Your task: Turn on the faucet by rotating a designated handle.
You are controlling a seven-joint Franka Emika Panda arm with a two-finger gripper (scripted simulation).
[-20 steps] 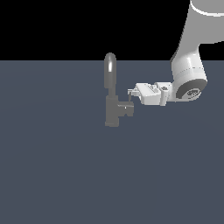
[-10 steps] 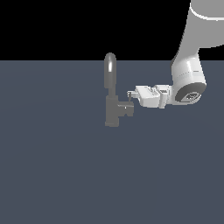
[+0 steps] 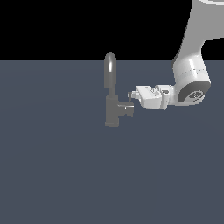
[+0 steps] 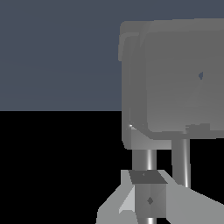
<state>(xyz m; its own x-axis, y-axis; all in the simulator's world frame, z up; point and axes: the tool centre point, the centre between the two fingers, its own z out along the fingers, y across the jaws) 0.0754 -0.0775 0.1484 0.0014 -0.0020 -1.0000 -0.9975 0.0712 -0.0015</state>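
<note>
- The faucet [image 3: 112,103] stands upright on a flat dark blue-grey floor [image 3: 57,175], near the middle of the exterior view, a little to the left of centre.
- Its tall, narrow arched spout [image 3: 110,70] rises from a blocky grey body, and the top of the arch crosses the line where the floor meets the black background.
- The handle [image 3: 127,109] is a short grey stub sticking out of the body toward the exterior view's right, low on the faucet.
- The gripper [image 3: 131,95] reaches in level from the exterior view's right, carried by the white arm [image 3: 191,65], which comes down from the upper right corner.
- The gripper tip is just beside the faucet body, right above the handle stub; the pictures do not settle whether it touches.
- In the wrist view the grey faucet [image 4: 173,87] fills much of the picture at very close range, with pale fingers [image 4: 118,205] at the edge.
- Whether the claw is released or clenched cannot be told.
</note>
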